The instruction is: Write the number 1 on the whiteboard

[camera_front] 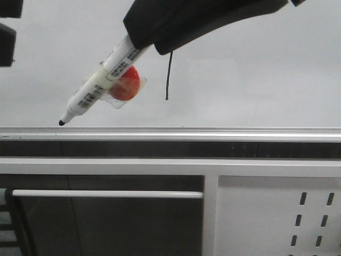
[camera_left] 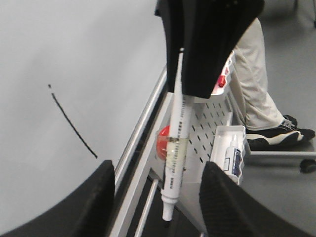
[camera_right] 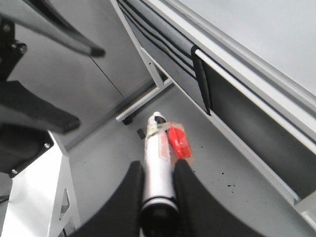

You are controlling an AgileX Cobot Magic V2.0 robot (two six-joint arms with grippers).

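White marker pen (camera_right: 158, 163) clamped in right pincer (camera_right: 157, 190).

Hidden and cut-off parts

The dark arm (camera_front: 202, 18) covers the top of the number 1 (camera_front: 168, 77). The marker pen (camera_front: 96, 88) label is too small to read.

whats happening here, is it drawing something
The right gripper is shut on a white marker pen that has a red piece taped to it. A thin black stroke, the number 1, is already on the whiteboard. The pen's tip now sits low, near the silver rail and off to one side of the stroke. The left gripper is open and holds nothing.
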